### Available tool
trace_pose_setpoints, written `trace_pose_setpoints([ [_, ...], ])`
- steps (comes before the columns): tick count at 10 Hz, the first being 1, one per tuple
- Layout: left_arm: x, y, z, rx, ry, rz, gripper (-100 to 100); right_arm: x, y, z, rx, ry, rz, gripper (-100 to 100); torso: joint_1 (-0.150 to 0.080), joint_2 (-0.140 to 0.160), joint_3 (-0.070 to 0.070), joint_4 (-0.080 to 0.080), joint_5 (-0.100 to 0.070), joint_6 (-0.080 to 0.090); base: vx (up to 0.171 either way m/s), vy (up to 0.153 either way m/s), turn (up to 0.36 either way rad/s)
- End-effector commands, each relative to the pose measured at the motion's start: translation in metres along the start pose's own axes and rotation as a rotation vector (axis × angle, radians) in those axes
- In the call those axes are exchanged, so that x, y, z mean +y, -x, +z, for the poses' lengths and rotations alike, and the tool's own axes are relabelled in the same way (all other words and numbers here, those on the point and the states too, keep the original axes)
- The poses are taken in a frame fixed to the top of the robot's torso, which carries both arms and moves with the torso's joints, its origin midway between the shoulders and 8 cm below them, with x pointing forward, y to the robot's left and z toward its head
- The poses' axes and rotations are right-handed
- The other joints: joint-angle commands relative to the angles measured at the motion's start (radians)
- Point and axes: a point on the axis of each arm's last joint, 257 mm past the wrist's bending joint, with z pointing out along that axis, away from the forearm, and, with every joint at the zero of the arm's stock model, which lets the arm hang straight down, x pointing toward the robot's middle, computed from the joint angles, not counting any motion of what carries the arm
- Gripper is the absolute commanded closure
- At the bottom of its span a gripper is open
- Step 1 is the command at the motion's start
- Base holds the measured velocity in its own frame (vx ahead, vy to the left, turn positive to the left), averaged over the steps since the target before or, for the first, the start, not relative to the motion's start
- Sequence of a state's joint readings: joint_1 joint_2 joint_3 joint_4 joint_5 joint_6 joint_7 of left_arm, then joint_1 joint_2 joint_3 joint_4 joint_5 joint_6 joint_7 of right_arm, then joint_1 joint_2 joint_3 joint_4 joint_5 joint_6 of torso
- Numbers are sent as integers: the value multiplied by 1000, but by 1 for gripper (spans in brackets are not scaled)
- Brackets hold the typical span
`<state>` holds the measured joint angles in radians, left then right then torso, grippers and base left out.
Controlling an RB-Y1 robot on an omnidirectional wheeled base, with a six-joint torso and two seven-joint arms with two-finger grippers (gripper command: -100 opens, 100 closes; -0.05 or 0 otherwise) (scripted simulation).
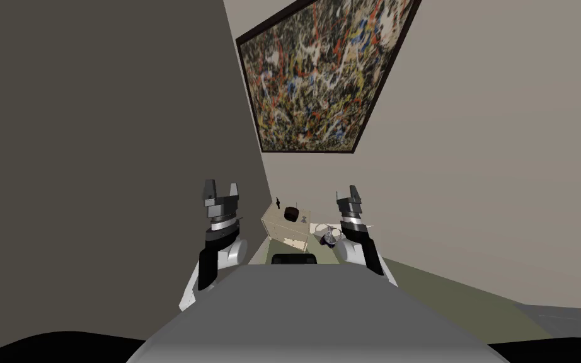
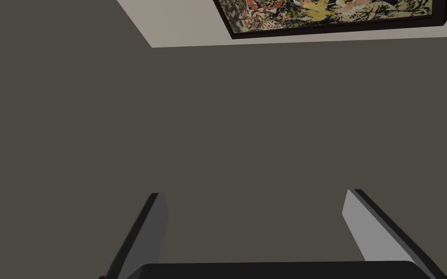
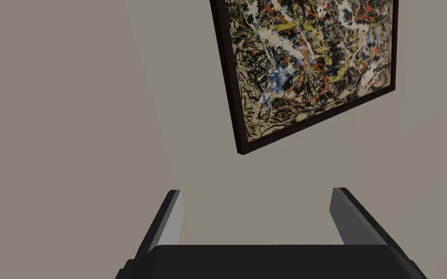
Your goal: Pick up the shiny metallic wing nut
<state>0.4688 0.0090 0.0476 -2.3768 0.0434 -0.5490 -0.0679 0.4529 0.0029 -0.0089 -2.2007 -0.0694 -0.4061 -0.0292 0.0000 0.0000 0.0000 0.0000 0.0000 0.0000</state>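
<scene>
currently both grippers are raised with flat blade fingers apart, holding nothing: left gripper [image 1: 221,188], right gripper [image 1: 346,194]. the tiny grey wing nut [image 1: 305,220] sits on a pale boxy table [image 1: 278,225] at 12 o'clock, 4 o'clock of a dark block [image 1: 292,213].

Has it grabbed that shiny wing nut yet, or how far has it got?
Nothing looks done yet: the left gripper and right gripper are both open and empty, held up. In hand: the robot faces a small pale cabinet in the corner ahead. A tiny grey thing on top, beside a black object, may be the nut; too small to tell. Left: approach, reach, grasp, lift.
</scene>
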Motion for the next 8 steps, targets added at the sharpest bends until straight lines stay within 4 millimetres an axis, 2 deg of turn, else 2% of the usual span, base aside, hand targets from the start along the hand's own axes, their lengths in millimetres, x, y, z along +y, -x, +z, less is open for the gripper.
trace_pose_setpoints([
  [1, 0, 0, 0, 0, 0, 0, 0, -8, -12, -2, 49, -20, -41, -100, 0, 0, 0, 0, 0, 0, -18, 12, 87],
  [5, 0, 0, 0, 0, 0, 0, 0, -37, -52, -16, 204, -87, -171, -100, 2, 4, 2, 1, 0, 0, -53, 27, 101],
  [8, 0, 0, 0, 0, 0, 0, 0, -74, -89, -45, 363, -160, -305, -100, 3, 6, 3, 1, 1, 0, -87, 50, 166],
])
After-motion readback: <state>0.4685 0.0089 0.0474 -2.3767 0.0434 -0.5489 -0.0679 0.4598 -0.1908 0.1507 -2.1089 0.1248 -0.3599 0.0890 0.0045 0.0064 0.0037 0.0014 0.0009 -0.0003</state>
